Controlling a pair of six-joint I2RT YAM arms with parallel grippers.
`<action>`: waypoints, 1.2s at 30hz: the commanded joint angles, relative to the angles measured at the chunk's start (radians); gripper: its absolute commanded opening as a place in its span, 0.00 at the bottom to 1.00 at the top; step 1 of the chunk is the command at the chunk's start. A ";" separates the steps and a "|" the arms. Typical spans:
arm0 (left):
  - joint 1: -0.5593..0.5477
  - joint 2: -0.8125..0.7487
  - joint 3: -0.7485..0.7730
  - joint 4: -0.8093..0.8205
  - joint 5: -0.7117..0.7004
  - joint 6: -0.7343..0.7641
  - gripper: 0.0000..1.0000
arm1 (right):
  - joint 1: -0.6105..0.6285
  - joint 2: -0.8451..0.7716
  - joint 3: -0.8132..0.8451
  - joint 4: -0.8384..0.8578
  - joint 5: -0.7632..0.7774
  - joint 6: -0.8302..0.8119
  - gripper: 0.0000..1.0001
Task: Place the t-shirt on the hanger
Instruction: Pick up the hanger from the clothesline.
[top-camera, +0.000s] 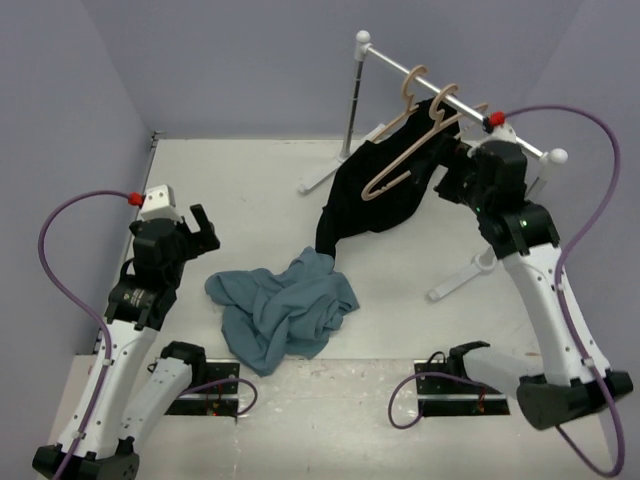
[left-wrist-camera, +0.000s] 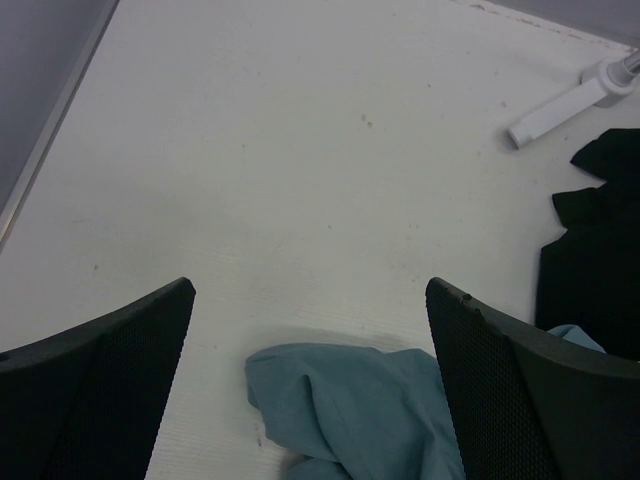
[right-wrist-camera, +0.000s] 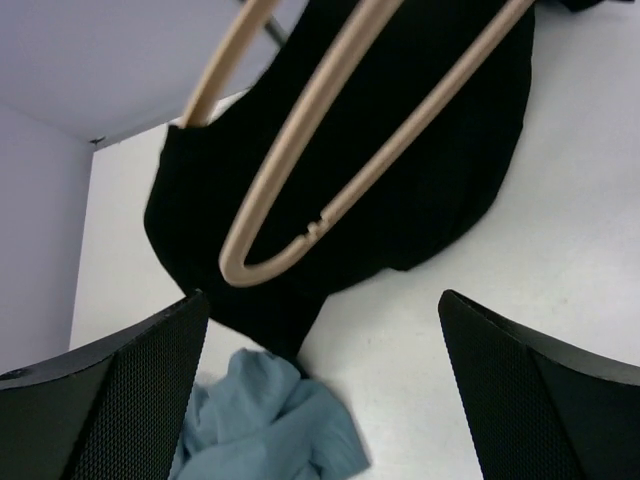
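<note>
While the t-shirt lies crumpled by the table's near edge and the hanger hangs bare, we have nothing done: left gripper and right gripper gape empty.

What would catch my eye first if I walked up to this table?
A crumpled blue-grey t-shirt lies in a heap on the white table, near the front between the two arms. Behind it on the right, a black garment hangs from a rail, with a bare pale hanger dangling in front of it. The right arm's tool is open and aimed at that hanger.
</note>
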 joint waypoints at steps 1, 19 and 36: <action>-0.002 -0.001 -0.008 0.042 0.013 0.008 1.00 | 0.131 0.193 0.232 -0.055 0.342 0.032 0.99; -0.017 -0.012 -0.017 0.045 0.045 0.005 1.00 | 0.253 0.590 0.426 -0.122 0.684 0.055 0.66; -0.017 0.000 -0.020 0.052 0.080 0.011 1.00 | 0.259 0.525 0.371 -0.132 0.726 0.078 0.13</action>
